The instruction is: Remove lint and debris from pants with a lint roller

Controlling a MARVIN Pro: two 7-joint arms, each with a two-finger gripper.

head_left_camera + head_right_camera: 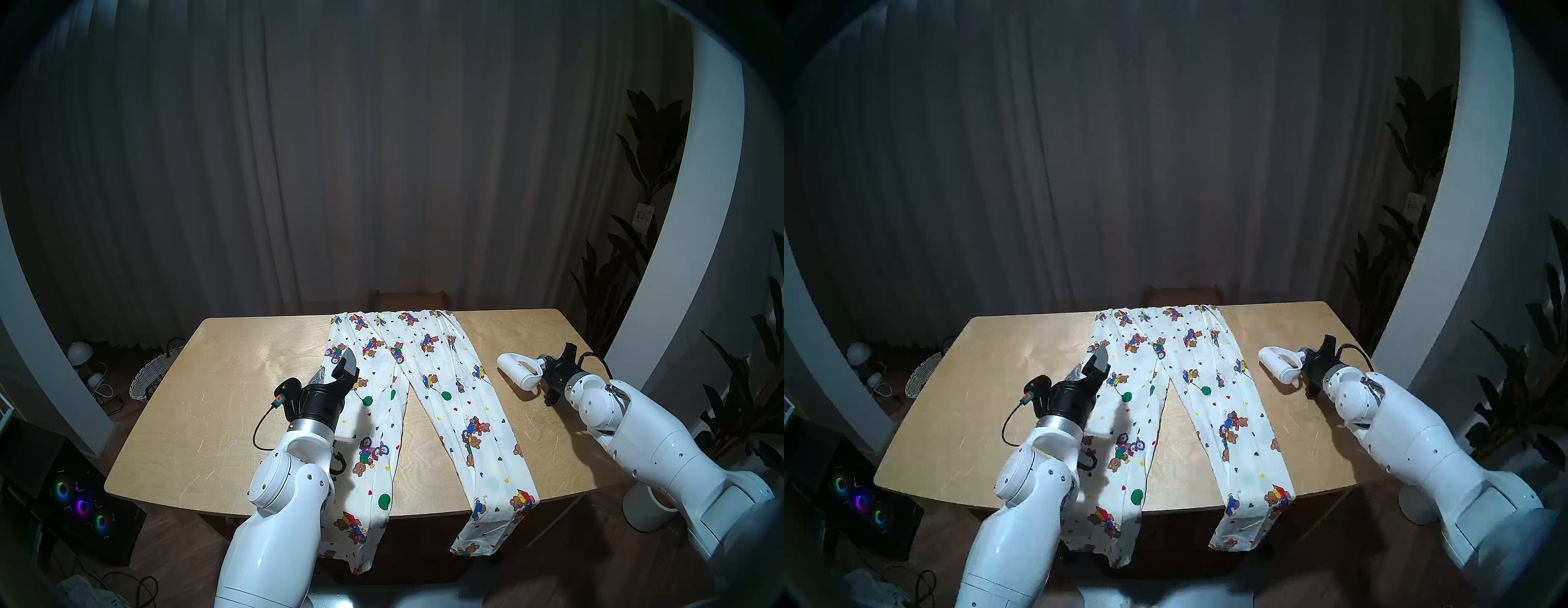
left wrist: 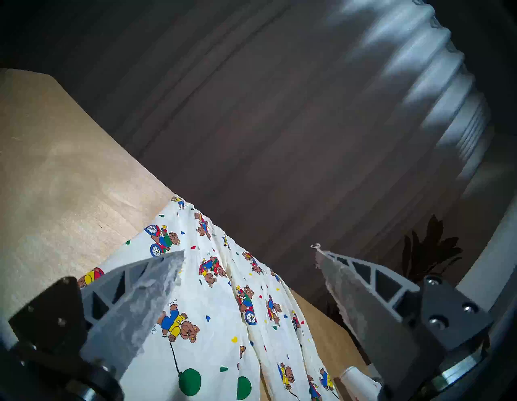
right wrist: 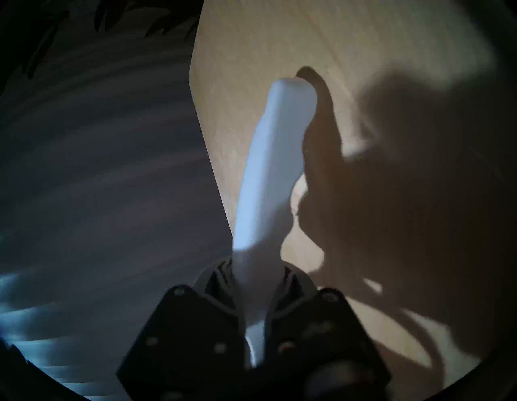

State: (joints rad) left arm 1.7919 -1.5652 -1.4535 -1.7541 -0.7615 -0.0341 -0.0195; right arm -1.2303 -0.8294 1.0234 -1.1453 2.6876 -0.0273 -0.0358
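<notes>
The right gripper point(image 1: 544, 367) pinches the lint roller point(image 1: 518, 370) by its handle, roll pointing toward the pants point(image 1: 428, 382), which lie just to its left; the left gripper point(image 1: 335, 371), spread, hovers over their far leg.

Light plywood table point(image 1: 220, 407) in the middle, scratched up a bit. Behind it: grey pleated curtain point(image 1: 382, 148) and a wooden chair back point(image 1: 409, 297) peeking over the far edge. Left of it on the floor: woven basket point(image 1: 150, 378), small white mushroom lamp point(image 1: 79, 352), PC with RGB fans point(image 1: 80, 505). Right of it: dark leafy plants point(image 1: 636, 237).
</notes>
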